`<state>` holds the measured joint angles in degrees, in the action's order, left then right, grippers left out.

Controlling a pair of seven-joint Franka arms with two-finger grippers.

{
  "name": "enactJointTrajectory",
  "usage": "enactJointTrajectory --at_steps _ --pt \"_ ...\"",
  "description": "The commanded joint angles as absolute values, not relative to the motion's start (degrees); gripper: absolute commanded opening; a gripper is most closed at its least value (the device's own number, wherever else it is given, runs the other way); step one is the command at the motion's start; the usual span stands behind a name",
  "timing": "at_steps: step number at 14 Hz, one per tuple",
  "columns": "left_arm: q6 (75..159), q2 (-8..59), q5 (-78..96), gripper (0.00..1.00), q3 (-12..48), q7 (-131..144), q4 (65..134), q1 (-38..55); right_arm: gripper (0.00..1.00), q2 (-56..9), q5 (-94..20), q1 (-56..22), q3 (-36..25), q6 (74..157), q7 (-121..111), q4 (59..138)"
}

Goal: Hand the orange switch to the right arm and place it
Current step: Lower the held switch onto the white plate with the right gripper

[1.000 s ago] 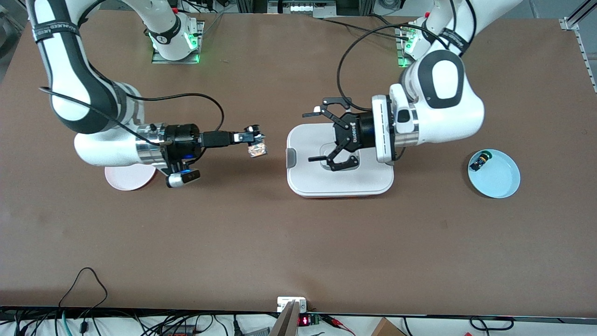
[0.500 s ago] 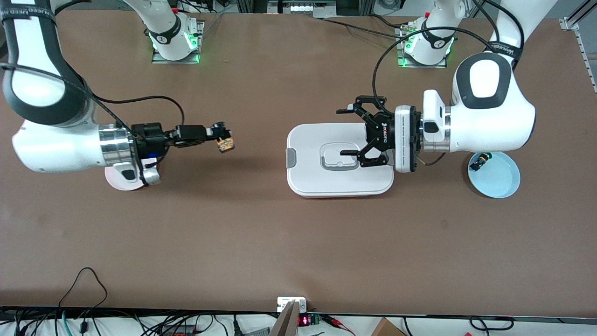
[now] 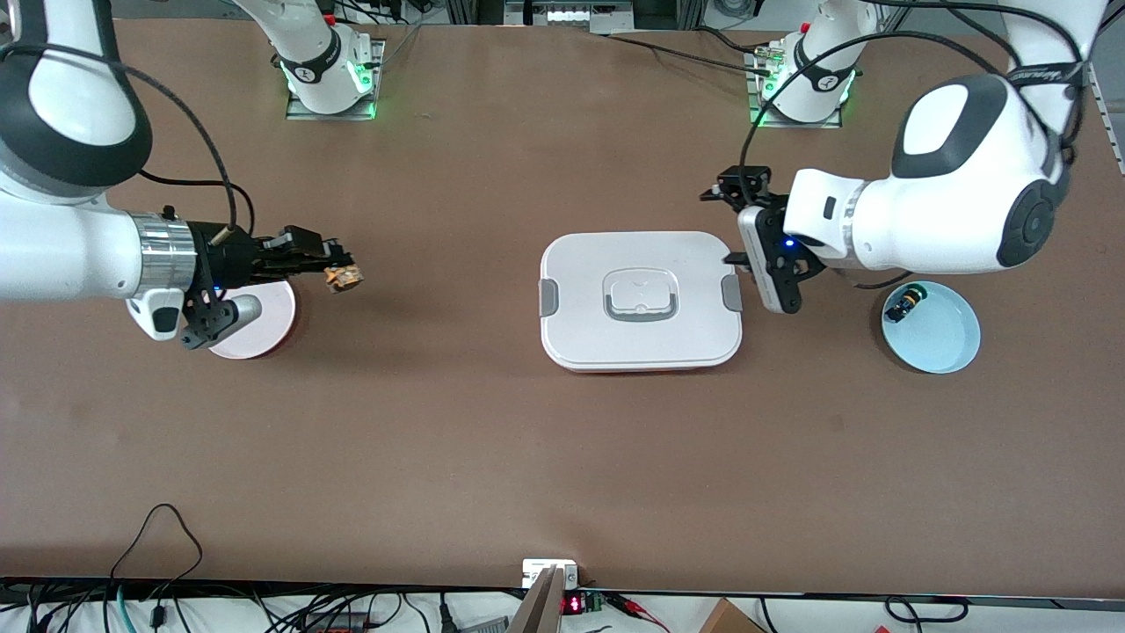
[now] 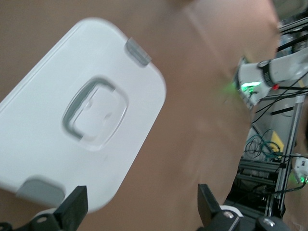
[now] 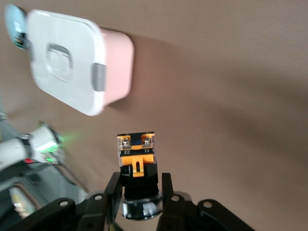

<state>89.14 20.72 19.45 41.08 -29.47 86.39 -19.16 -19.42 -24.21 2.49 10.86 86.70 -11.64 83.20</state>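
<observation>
The handover is complete: my right gripper (image 3: 338, 272) is clamped on the orange switch (image 3: 344, 279), held in the air over bare tabletop beside the pink plate (image 3: 264, 327), near the right arm's end. My left gripper (image 3: 736, 220) has its fingers spread and empty, moving away over the tabletop beside the white lidded box (image 3: 641, 301). Placing remains; I judge the pink plate the likely target, calling for a short move and descent before release. The brown tabletop (image 3: 527, 457) is otherwise bare here; a blue plate (image 3: 940, 338) near the left arm's end holds another small switch (image 3: 905, 303).
</observation>
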Motion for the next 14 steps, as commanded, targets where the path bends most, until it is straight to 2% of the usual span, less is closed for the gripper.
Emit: enactJointTrajectory --at_steps 1,6,9,11,13,14 --pt "82.90 20.65 7.62 1.00 40.96 -20.24 82.89 -18.98 0.00 -15.22 -14.98 2.64 11.08 87.88 -14.15 87.34" --pt "70.86 20.65 -8.59 1.00 41.13 -7.67 74.99 -18.46 0.00 -8.10 -2.21 3.86 10.46 100.09 -13.54 103.77" --pt "67.95 20.57 -15.36 1.00 41.92 -6.24 70.32 -17.67 0.00 -5.63 -0.44 3.96 7.31 107.29 -13.62 113.17" --pt "68.55 20.22 -16.26 1.00 40.35 -6.59 69.61 -18.28 0.00 -5.19 1.13 3.96 4.84 112.04 -14.41 117.58" --pt "77.55 14.79 -13.65 1.00 32.65 -5.63 72.32 -16.27 0.00 -6.41 3.16 3.96 3.17 118.62 -14.59 121.27" --pt "82.13 11.89 -8.92 1.00 25.21 -4.84 76.42 -13.30 0.00 -7.11 3.43 3.96 2.29 122.13 -14.59 123.03"
